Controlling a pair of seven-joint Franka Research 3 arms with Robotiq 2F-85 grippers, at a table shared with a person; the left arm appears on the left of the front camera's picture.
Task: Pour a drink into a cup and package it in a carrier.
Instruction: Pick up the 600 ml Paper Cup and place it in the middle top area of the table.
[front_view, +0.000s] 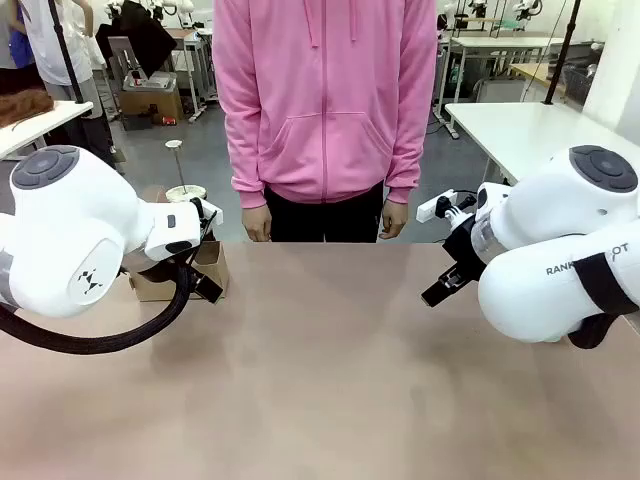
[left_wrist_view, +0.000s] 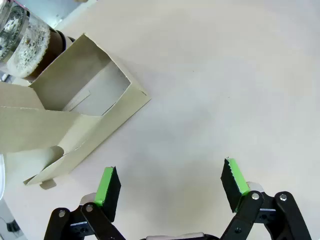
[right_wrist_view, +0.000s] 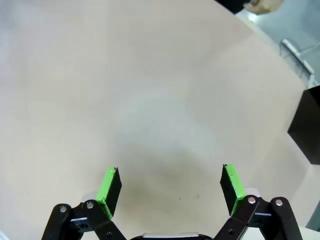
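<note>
carrier (left_wrist_view: 70, 125) beyond spread left fingers (left_wrist_view: 106, 186), off to side; no contact

My left gripper (left_wrist_view: 170, 176) hovers on the left, jaws spread wide and empty; my right gripper (right_wrist_view: 170, 176) mirrors it on the right.

Arm shells white; left arm (front_view: 70, 240) has black cable loop (front_view: 100, 343), right arm (front_view: 560, 250) black strap (front_view: 605, 282). Left gripper (left_wrist_view: 172, 181), right gripper (right_wrist_view: 172, 183): black, green pads (left_wrist_view: 105, 184). Person (front_view: 325, 100): pink hoodie.
</note>
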